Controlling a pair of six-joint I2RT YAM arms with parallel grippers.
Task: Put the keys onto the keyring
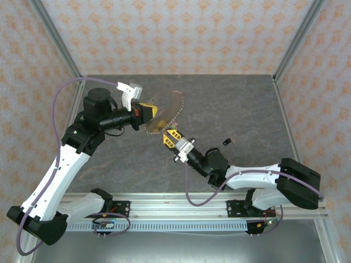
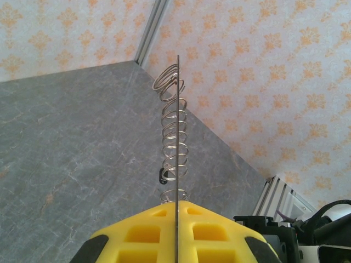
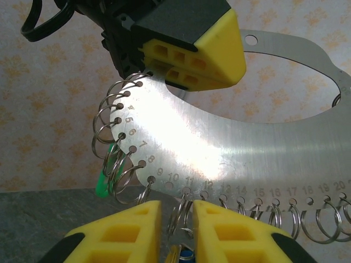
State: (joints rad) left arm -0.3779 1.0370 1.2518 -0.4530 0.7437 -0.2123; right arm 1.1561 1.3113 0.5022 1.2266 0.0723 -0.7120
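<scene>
Above the middle of the bench [image 1: 247,104], your left claw [image 1: 149,113] is clamped tight on the keyring [image 1: 169,105], holding its flat plate on edge. Just beneath, your right claw [image 3: 176,215] has its jaws a narrow gap apart around one wire loop [image 3: 174,220]; you cannot tell whether it grips the blue-and-brass key [image 3: 182,255] there. A green key [image 3: 102,185] hangs from the rim. A dark key [image 1: 227,142] lies toward the bench's right edge.

Shiny brushed-metal keyring [image 3: 219,148], thin wire loops [image 3: 109,137]
</scene>
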